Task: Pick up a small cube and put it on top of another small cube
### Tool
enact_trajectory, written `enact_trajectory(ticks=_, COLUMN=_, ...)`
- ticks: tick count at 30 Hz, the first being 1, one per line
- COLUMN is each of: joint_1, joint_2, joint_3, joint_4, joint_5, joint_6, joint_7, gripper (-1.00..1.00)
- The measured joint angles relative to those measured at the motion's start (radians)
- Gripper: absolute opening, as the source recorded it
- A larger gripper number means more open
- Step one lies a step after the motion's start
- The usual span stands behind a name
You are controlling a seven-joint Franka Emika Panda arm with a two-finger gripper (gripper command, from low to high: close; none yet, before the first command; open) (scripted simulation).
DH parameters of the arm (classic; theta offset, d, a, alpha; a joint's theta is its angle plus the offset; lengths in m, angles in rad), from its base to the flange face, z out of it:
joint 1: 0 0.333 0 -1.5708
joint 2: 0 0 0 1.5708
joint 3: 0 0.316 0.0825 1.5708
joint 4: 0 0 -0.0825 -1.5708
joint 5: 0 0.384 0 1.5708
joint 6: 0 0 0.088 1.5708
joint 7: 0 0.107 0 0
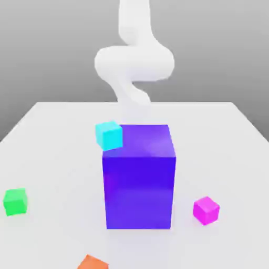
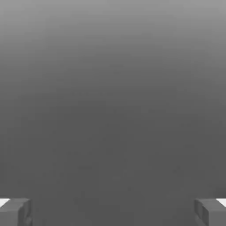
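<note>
Magenta-pink small cube (image 1: 206,210) sits on the white bench (image 1: 52,152), near the lower corner of the big blue-purple block (image 1: 139,176) on the exterior view's right, apart from it and untouched. Green small cube (image 1: 15,202) rests on the bench well off the block's other side, toward the exterior view's left edge, so the block stands betw. the two. Cyan cube (image 1: 109,135) sits tilted at the block's upper corner on the exterior view's left, touching or just beside it; can't tell which. Orange cube (image 1: 92,262) lies in front of the block, cut by the frame's lower edge. White arm (image 1: 134,60) rises behind the block, w/ its lower part hidden by it. In the hand view, pincer (image 2: 113,212) is spread wide, grey fingertips (image 2: 15,212) at opposite edges, nothing betw. them, plain grey backdrop beyond.
</note>
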Motion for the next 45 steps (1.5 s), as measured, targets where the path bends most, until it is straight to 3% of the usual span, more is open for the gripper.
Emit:
enact_trajectory(ticks=14, joint_1=0.337, joint_2=0.334, joint_3=-0.133, joint_4=-0.171, joint_5=0.086, joint_6=0.198, joint_7=-0.641, gripper=0.00)
enact_trajectory(ticks=25, joint_1=0.524, joint_2=0.593, joint_3=-0.154, joint_4=-0.304, joint_5=0.146, joint_6=0.351, joint_7=-1.133, gripper=0.00)
enact_trajectory(ticks=30, joint_1=0.580, joint_2=0.705, joint_3=-0.131, joint_4=-0.365, joint_5=0.131, joint_6=0.424, joint_7=-1.327, gripper=0.00)
enact_trajectory(ticks=36, joint_1=0.613, joint_2=0.834, joint_3=-0.120, joint_4=-0.424, joint_5=0.043, joint_6=0.519, joint_7=-1.474, gripper=0.00)
enact_trajectory(ticks=44, joint_1=0.536, joint_2=1.049, joint_3=-0.025, joint_4=-0.388, joint_5=0.110, joint_6=0.691, joint_7=-1.540, gripper=0.00)
enact_trajectory(ticks=45, joint_1=0.527, joint_2=1.063, joint_3=-0.016, joint_4=-0.386, joint_5=0.114, joint_6=0.702, joint_7=-1.542, gripper=-1.00)
